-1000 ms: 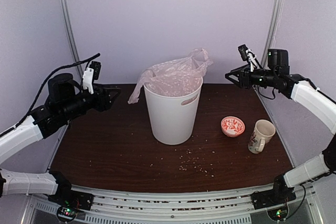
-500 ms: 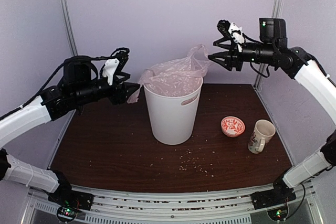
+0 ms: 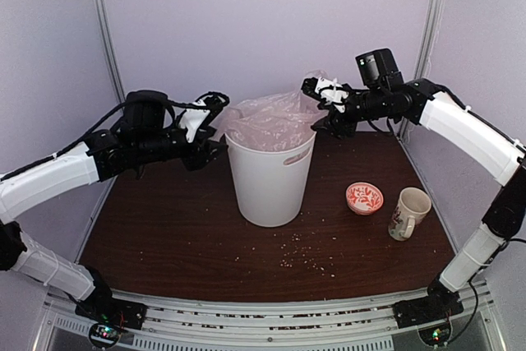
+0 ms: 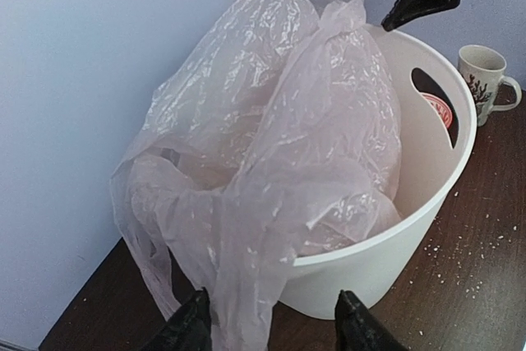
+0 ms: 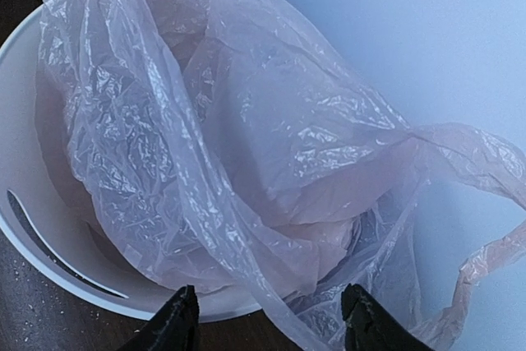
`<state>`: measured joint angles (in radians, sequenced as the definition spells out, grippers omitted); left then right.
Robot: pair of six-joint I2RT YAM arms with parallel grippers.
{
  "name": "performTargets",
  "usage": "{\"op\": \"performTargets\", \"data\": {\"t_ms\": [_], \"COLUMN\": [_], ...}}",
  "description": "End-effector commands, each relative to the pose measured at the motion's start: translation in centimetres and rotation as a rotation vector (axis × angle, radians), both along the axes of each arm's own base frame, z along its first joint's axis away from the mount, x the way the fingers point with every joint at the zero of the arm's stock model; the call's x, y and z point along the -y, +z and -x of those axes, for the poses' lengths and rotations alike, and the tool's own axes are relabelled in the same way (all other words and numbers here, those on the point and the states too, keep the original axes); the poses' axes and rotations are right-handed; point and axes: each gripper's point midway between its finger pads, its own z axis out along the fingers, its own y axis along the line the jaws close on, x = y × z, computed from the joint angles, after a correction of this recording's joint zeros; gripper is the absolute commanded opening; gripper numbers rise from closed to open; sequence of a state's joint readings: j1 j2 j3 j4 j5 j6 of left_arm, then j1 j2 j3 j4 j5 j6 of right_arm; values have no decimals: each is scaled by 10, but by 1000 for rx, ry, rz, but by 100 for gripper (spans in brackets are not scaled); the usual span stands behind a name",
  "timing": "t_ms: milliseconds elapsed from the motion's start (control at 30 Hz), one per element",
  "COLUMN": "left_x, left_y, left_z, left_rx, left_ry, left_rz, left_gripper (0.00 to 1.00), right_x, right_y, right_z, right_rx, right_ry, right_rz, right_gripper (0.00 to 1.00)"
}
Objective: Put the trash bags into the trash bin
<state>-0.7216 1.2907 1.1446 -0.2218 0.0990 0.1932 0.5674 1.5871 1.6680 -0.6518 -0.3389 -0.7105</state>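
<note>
The white trash bin [image 3: 269,178] stands mid-table with the pale-pink trash bag [image 3: 271,121] bunched in its mouth and spilling over both sides. My left gripper [image 3: 219,127] is at the bin's left rim, open. In the left wrist view, a hanging flap of the bag [image 4: 279,145] drops between the spread fingers of the left gripper [image 4: 271,330], beside the bin's wall [image 4: 394,236]. My right gripper [image 3: 315,108] is at the right rim, open. In its wrist view the right gripper [image 5: 271,322] straddles a fold of the bag [image 5: 246,145] above the bin's rim [image 5: 33,228].
A small red-patterned bowl [image 3: 364,198] and a floral mug [image 3: 408,212] sit right of the bin. Crumbs [image 3: 308,256] are scattered in front of it. The back wall is close behind the bin, with metal poles [image 3: 105,47] at both rear corners.
Both arms have swung inward from the table's sides to the bin's rim. The right gripper rose, then came back down. The bag's loose ends now lie between the fingers.
</note>
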Motion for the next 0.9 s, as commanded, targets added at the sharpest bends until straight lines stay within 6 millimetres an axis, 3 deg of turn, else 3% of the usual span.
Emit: {"op": "performTargets", "data": {"t_ms": [0, 167, 267, 333, 567, 700, 867], "left_x": [9, 9, 8, 8, 3, 6, 20], "left_y": [19, 17, 17, 15, 27, 22, -1], "left_z": [-2, 0, 4, 8, 19, 35, 49], "left_rx": [39, 35, 33, 29, 44, 24, -39], "left_ry": [-33, -47, -58, -67, -63, -109, -185], "left_rz": [26, 27, 33, 41, 85, 102, 87], "left_gripper": [46, 25, 10, 1, 0, 0, 0], "right_x": [6, 10, 13, 17, 24, 24, 22], "right_y": [2, -4, -5, -1, 2, -12, -39], "right_z": [0, 7, 17, 25, 53, 64, 73], "right_rx": [38, 39, 38, 51, 59, 40, -2], "right_ry": [-31, -24, -12, -11, 17, 35, 70], "right_rz": [12, 18, 5, -17, -105, -128, -125], "right_gripper": [55, 19, 8, 5, 0, 0, 0]}}
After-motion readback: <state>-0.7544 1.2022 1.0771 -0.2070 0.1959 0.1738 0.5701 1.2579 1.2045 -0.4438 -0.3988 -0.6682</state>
